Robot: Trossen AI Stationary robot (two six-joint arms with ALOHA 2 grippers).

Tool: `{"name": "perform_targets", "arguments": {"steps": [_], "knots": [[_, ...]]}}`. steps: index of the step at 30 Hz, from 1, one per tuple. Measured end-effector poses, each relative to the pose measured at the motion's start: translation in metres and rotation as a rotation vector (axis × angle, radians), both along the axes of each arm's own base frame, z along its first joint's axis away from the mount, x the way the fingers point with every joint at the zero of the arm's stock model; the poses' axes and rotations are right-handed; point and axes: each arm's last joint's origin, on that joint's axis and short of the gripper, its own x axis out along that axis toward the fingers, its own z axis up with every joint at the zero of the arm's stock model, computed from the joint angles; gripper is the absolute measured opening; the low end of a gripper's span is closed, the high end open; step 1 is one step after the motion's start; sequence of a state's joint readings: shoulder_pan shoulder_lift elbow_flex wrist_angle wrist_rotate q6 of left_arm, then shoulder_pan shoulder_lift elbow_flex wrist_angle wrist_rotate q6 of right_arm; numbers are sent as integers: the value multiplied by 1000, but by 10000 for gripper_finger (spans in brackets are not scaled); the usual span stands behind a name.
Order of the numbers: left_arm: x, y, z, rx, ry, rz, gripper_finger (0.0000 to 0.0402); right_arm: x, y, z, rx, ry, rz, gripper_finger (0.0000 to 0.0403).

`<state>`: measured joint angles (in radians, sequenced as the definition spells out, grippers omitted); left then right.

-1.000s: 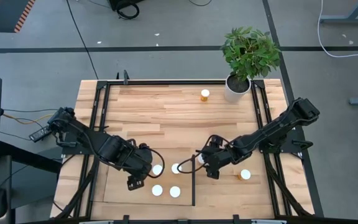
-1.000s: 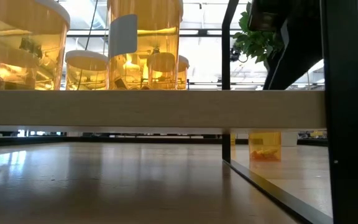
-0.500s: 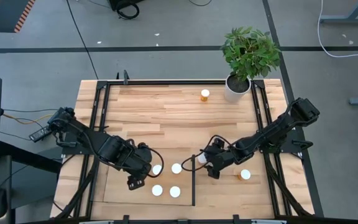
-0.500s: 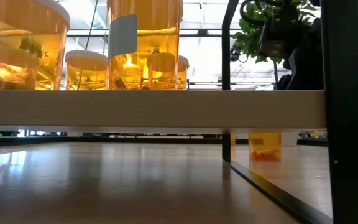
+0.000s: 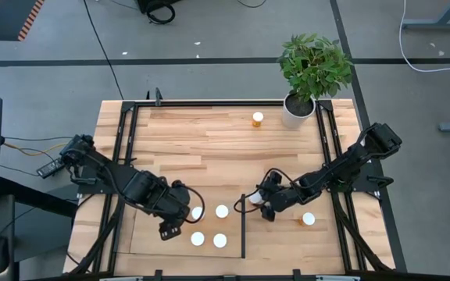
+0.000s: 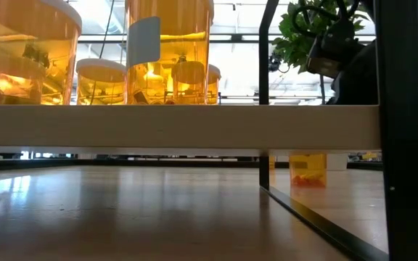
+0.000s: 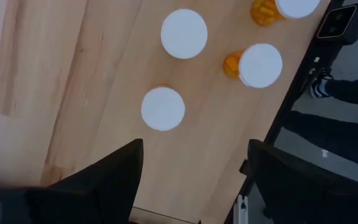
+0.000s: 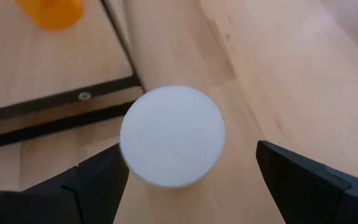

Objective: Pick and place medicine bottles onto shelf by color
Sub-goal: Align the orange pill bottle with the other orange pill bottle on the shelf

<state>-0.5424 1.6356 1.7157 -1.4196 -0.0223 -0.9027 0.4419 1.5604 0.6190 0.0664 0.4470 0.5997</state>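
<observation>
The pale-wood shelf (image 5: pixel 151 234) lies at the table's near side, its black strip (image 5: pixel 243 230) on its right edge. Several orange bottles with white caps stand on it (image 5: pixel 198 212) (image 5: pixel 222 211) (image 5: pixel 198 239). My left gripper (image 5: pixel 170 225) is open and empty over the shelf's left part. My right gripper (image 5: pixel 259 203) is open just right of the strip. One white-capped bottle (image 8: pixel 171 135) stands between its fingers; I cannot tell whether they touch it. Another bottle (image 5: pixel 308 219) stands on the table to the right, and one (image 5: pixel 258 119) at the far side.
A white pot with a green plant (image 5: pixel 298 109) stands at the far right. Black frame rails (image 5: pixel 330 156) run along both sides of the table. In the low view the shelf board (image 6: pixel 180 127) shows raised, with bottles (image 6: pixel 169 51) on top.
My right gripper has come down a little beside the shelf's black strip. The bottles on the shelf have stayed where they were.
</observation>
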Motion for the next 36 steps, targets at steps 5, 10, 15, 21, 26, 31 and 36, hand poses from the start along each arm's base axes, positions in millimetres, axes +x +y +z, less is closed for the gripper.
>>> {"name": "perform_targets", "arguments": {"steps": [5,10,15,21,26,31,36], "knots": [[-1,-2,0,-11,7,-5,293,-2,-2,-3,-26,-11,1,353],[-1,-2,0,-13,8,1,293,-3,-3,-5,-29,-50,-16,353],[-1,-2,0,-14,8,3,293,-1,-2,-2,-21,-91,-19,353],[-1,-1,0,-13,8,4,293,-1,-2,-2,-18,-93,-23,329],[-1,-1,0,-13,8,4,293,0,-1,-1,-8,-102,-18,288],[-1,-1,0,-15,9,14,293,1,-1,0,-2,-114,-16,256],[-1,-1,0,-14,9,14,293,5,2,4,15,-117,5,234]]}}
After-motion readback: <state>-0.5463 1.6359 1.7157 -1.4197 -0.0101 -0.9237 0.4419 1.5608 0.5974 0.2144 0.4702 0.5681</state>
